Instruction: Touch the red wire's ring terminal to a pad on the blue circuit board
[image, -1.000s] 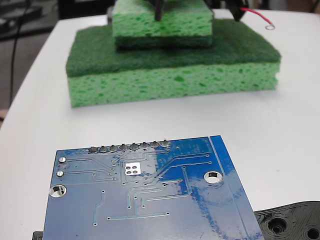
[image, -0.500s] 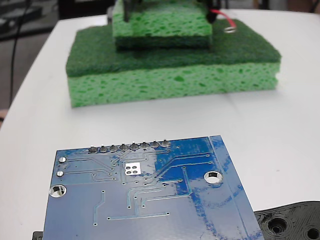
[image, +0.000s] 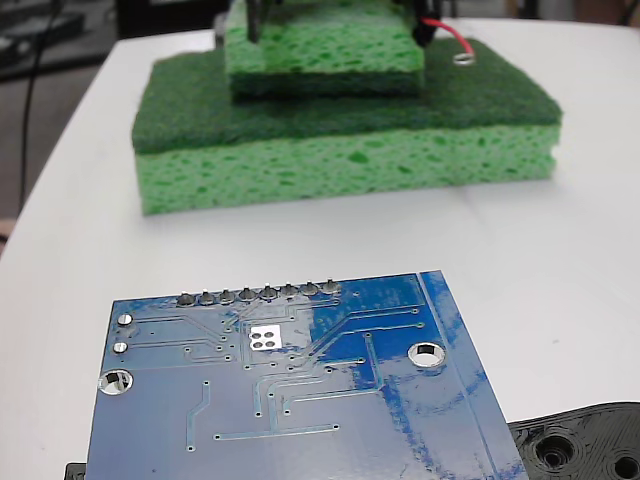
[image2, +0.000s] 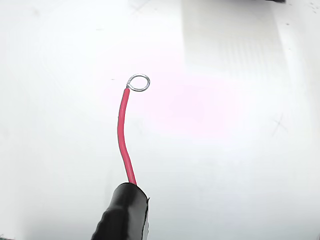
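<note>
Only fixed view: blue circuit board (image: 290, 385); wrist view: ring terminal (image2: 139, 82) above whiteness; tool state unclear.

Ring terminal (image: 462, 59) far behind blue circuit board (image: 300, 390), pad (image: 265, 337) untouched.

Ring terminal (image: 462, 59) far behind blue board (image: 300, 400)

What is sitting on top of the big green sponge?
On the big green sponge lies a smaller green sponge. Dark parts at the picture's top edge cover some of it. The red wire with its ring terminal shows beside it.
</note>
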